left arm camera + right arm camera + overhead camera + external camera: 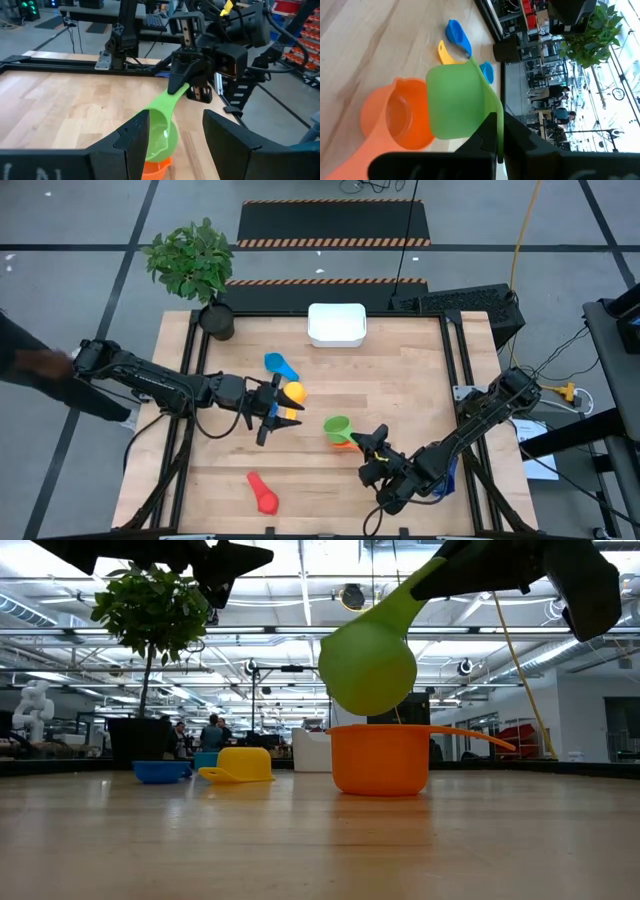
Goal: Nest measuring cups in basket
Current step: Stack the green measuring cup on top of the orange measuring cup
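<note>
Right tool (377, 442) sits at the front right of the counter (420, 370), fingers clamped flat on the handle of the green cup (337, 426); the right wrist view shows the handle pinched between both fingers with no gap. Green cup is lifted, bowl hanging just above the orange cup (380, 758), a gap between them in the low view, green bowl tilted, handle running up to the tool. Orange cup stands upright on the counter, handle pointing away to the side. Left tool (272, 411) is mid-counter, left of the green cup, fingers half open and holding nothing; the left wrist view looks between its two fingers (134, 140) straight at the green cup and right tool. Yellow cup (292, 392) lies on the counter just beside the left tool, mouth down in the low view. Blue cup (279, 365) is just behind the yellow one, toward the basket. Another small blue cup (487, 72) shows beyond the yellow in the right wrist view. Red cup (263, 493) lies alone near the front edge, well apart from the others. White basket (336, 324) sits at the back edge, centre, no cups visible in it. Potted plant (195, 270) at the back left corner.
</note>
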`<state>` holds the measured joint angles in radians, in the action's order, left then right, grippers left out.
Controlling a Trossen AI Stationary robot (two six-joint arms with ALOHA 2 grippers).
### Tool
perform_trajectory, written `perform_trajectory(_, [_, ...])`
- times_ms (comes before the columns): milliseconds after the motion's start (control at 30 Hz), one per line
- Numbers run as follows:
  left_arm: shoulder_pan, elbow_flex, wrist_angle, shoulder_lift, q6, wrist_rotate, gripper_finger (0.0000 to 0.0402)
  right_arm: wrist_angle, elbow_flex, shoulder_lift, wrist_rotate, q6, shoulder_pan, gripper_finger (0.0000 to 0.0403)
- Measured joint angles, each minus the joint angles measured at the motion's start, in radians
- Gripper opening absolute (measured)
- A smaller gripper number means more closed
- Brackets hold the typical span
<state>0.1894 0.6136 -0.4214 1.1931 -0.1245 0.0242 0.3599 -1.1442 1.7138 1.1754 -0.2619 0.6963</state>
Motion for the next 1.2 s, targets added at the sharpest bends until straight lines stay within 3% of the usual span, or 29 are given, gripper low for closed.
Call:
perform_trajectory(633, [-0.001, 0.0, -0.003, 0.0, 0.017, 0.0, 0.0186, 0.02, 0.001, 0.057, -0.052, -0.063, -0.018, 0.0006])
perform_trajectory(900, [-0.011, 0.0, -0.003, 0.0, 0.017, 0.0, 0.0186, 0.03, 0.001, 0.057, -0.162, -0.058, -0.04, 0.0044])
perform_trajectory(1200, [-0.011, 0.0, -0.003, 0.0, 0.011, 0.0, 0.0186, 0.05, 0.001, 0.039, -0.285, 0.071, -0.068, 0.0112])
